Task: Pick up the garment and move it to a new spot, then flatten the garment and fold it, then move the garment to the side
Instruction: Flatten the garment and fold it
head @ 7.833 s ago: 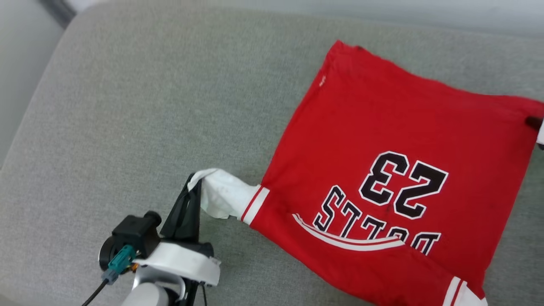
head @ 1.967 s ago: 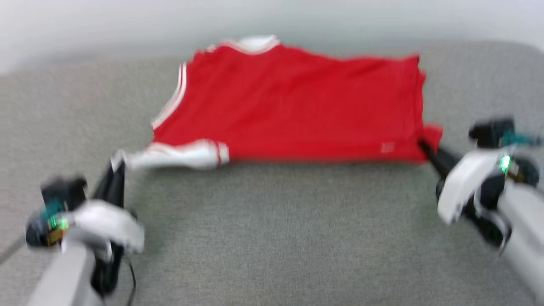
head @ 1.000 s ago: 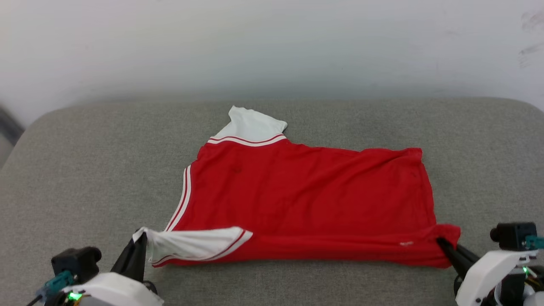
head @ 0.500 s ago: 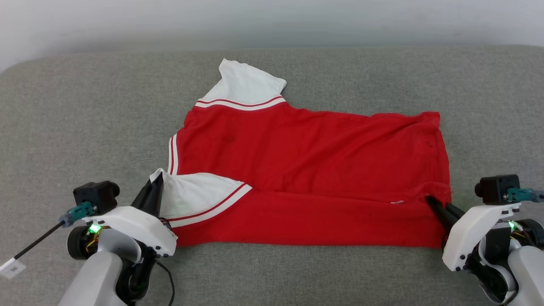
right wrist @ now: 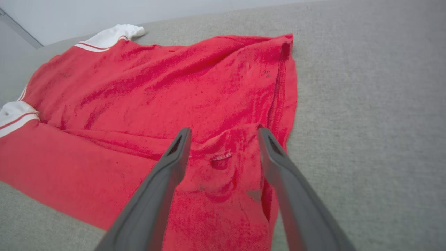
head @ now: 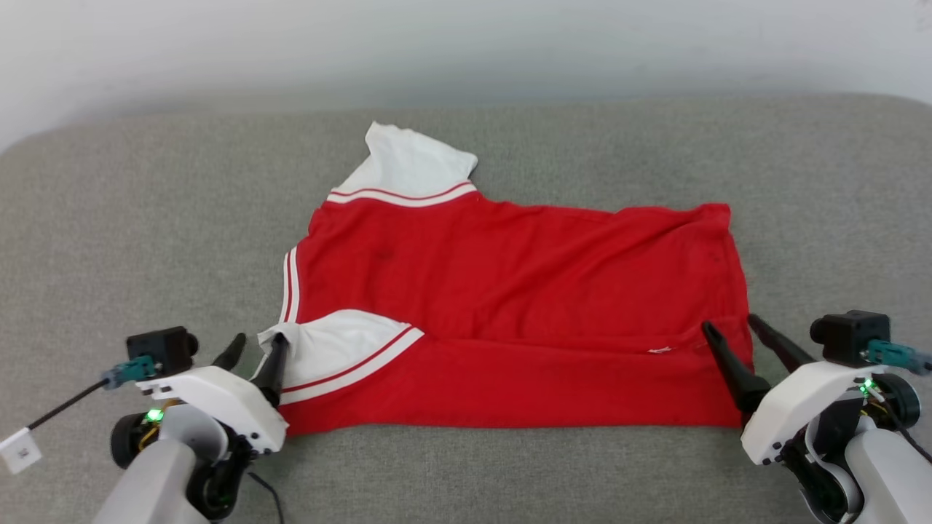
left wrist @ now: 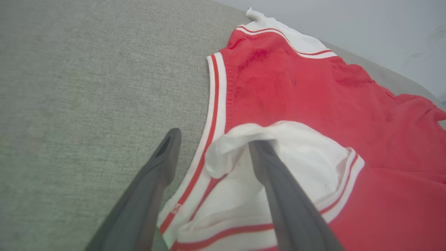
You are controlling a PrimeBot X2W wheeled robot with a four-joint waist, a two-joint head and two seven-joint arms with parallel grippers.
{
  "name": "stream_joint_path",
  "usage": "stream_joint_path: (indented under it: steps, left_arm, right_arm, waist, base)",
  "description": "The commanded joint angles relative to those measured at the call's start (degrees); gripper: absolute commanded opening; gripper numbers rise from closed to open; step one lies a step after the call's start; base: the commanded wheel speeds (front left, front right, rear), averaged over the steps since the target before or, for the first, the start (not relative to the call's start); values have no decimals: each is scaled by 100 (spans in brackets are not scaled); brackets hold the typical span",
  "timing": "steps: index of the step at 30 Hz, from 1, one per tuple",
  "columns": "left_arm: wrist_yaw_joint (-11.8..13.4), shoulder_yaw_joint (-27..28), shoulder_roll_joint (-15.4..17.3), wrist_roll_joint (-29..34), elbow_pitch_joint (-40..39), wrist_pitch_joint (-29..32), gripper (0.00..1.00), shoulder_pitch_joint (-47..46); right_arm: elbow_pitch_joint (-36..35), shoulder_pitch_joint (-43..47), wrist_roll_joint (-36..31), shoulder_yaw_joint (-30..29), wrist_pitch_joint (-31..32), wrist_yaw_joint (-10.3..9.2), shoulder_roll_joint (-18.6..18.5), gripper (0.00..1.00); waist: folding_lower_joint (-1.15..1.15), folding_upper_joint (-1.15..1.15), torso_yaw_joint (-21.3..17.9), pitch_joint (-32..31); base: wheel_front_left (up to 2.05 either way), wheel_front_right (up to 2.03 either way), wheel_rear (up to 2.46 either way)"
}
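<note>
Garment (head: 510, 291) lying part-folded on grey cushion (head: 145, 218), near edge turned over. Left gripper (head: 258, 342), jaws spread, straddles the white sleeve (head: 342, 342); right gripper (head: 730, 324), likewise spread, straddles the hem corner (right wrist: 223, 164). Risk: a fingertip catching thin fabric on withdrawal, dragging the fold open.

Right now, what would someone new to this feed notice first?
The red garment lies in the middle of the grey cushion, its near edge folded over and no print showing. Its near white sleeve is turned onto the red at the left, where the left gripper stands open. The right gripper stands open over the hem corner at the right.
</note>
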Motion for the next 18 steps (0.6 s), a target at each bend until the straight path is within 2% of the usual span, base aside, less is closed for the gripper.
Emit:
stream_joint_path:
  steps: [1,6,10,14,18]
  left_arm:
    - [-28,13,80,-30,18,-11,100,-7]
    - [-92,-3,406,-164,-88,280,100,151]
    - [-112,-38,718,-307,-346,751,100,265]
    - [-104,-101,1079,-438,-749,1505,100,394]
    - [38,-122,1468,-708,-1228,2525,100,492]
  right_arm:
    - [-74,78,-88,-16,-210,-4,11,100]
    - [-339,258,-495,-222,-1016,-4,44,100]
    - [-636,497,-896,-471,-1239,-4,136,100]
    - [-1009,754,-1159,-719,-1229,-4,285,100]
    - [-1365,963,-1300,-918,-1072,-4,442,100]
  waist:
    - [-1,0,-59,-201]
    - [-1,0,-159,-607]
    - [-1,0,-258,-832]
    - [-1,0,-358,-891]
    - [-1,0,-465,-765]
  base:
    - [0,0,0]
    - [0,0,0]
    - [0,0,0]
    - [0,0,0]
    - [0,0,0]
